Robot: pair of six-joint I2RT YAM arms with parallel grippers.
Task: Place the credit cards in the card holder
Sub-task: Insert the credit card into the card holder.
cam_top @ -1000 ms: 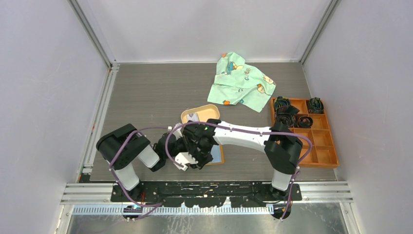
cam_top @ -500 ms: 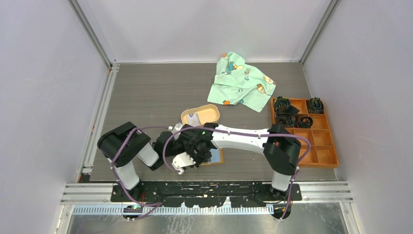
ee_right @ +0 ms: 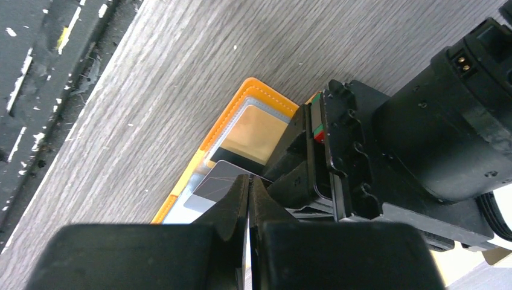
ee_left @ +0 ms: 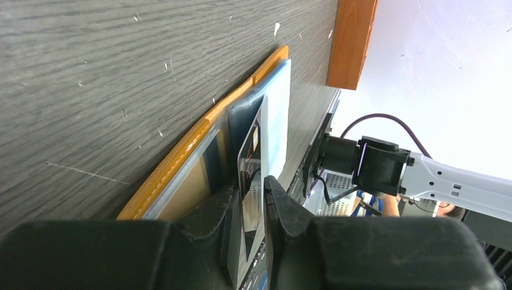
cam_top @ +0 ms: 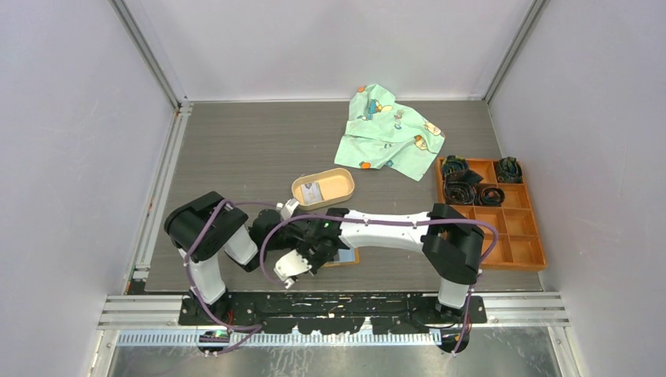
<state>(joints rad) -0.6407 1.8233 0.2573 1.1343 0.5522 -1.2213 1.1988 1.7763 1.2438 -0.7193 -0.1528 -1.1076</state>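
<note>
The orange card holder [cam_top: 350,255] lies open near the table's front edge, mostly under both wrists. In the right wrist view my right gripper [ee_right: 249,179] is shut over a dark grey credit card [ee_right: 212,181] whose free end lies over the holder's clear pockets [ee_right: 255,130]. My left gripper [ee_left: 250,181] is closed narrowly on an upright pocket leaf of the holder [ee_left: 181,160], with a printed card [ee_left: 251,151] and a light blue sleeve [ee_left: 278,109] standing between its fingers. Another card [cam_top: 312,191] lies in the oval tan tray [cam_top: 338,182].
A green printed cloth [cam_top: 389,133] lies at the back. An orange compartment box [cam_top: 518,236] with dark coiled items stands at the right. The metal rail of the arm bases [cam_top: 330,302] runs just in front of the holder.
My right wrist has shifted left and toward the front edge, covering more of the card holder. Both grips look unchanged.
</note>
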